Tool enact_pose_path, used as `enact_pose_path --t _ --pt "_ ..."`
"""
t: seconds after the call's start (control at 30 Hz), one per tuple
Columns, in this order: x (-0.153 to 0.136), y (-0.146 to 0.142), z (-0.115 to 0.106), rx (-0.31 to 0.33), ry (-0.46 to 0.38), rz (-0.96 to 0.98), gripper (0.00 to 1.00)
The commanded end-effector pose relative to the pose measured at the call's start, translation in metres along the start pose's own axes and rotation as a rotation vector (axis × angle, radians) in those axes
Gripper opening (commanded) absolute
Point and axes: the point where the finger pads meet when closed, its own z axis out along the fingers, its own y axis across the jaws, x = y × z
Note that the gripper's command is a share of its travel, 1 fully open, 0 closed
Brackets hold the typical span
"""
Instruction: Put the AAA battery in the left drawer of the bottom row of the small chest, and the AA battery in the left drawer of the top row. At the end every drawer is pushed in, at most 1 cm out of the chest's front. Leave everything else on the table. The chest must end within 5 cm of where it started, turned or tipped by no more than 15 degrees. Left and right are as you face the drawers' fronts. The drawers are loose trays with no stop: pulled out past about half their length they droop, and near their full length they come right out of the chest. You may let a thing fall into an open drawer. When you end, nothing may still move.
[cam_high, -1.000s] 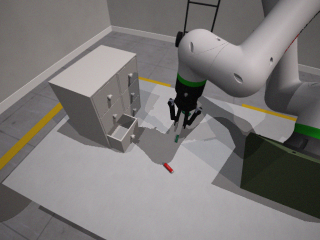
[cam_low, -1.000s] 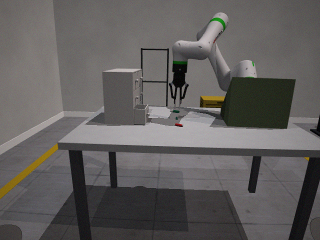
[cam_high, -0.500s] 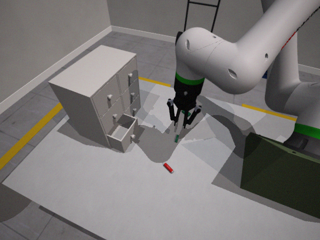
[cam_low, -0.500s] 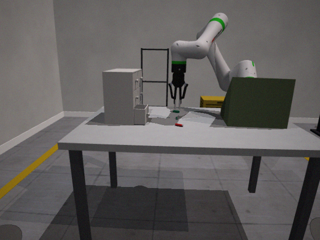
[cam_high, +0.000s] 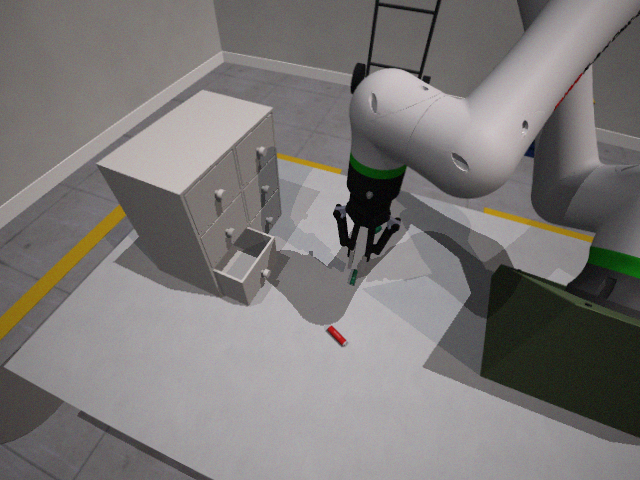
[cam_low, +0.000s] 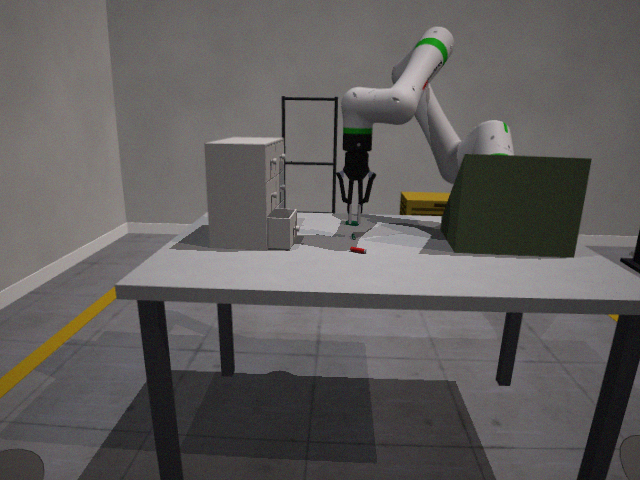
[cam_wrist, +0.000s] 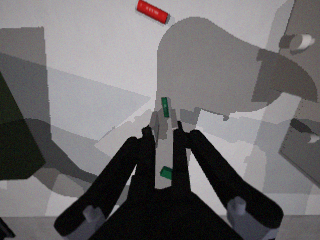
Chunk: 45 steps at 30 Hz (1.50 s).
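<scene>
The small white chest (cam_high: 191, 180) stands at the table's back left. Its bottom-row left drawer (cam_high: 245, 268) is pulled out part way and looks empty; the other drawers are in. A small green battery (cam_high: 353, 277) lies on the table just past my fingertips, also in the wrist view (cam_wrist: 165, 107). A second green piece (cam_wrist: 166, 173) shows through the gap between my fingers, also in the top view (cam_high: 378, 227). A red battery (cam_high: 336, 335) lies farther out, also in the wrist view (cam_wrist: 151, 11). My gripper (cam_high: 357, 254) points down just above the table, its fingers a narrow gap apart and holding nothing.
A big dark green box (cam_high: 563, 346) stands on the table to the right, by the arm's base. A black frame (cam_low: 309, 155) and a yellow crate (cam_low: 424, 203) are behind the table.
</scene>
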Motion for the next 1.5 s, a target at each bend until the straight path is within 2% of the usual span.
enact_pose_path --t 0.0,0.47,1.47 --pt "0.000 0.001 0.011 -0.001 0.000 0.000 0.15" --pt "0.000 0.001 0.033 -0.001 0.000 0.000 0.15" --pt "0.000 0.001 0.034 -0.001 0.000 0.000 0.15"
